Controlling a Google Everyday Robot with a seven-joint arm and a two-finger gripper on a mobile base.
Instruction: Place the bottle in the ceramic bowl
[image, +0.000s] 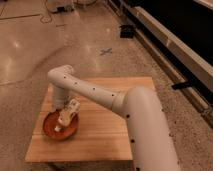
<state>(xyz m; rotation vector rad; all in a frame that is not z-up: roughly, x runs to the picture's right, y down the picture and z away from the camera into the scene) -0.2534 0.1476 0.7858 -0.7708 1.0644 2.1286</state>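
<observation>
A reddish-brown ceramic bowl (59, 127) sits on the left part of a wooden table (100, 135). My white arm reaches over the table from the lower right, bends at an elbow near the table's far left, and comes down to the bowl. My gripper (64, 117) hangs right over the bowl. A pale, whitish object that looks like the bottle (68, 112) lies tilted at the gripper, over the bowl's inside. I cannot tell whether it rests in the bowl or is held.
The table stands on a shiny speckled floor (30, 55) with an X mark (105, 51). A dark wall base with a light rail (170, 45) runs along the right. Cables and a box lie at the far back.
</observation>
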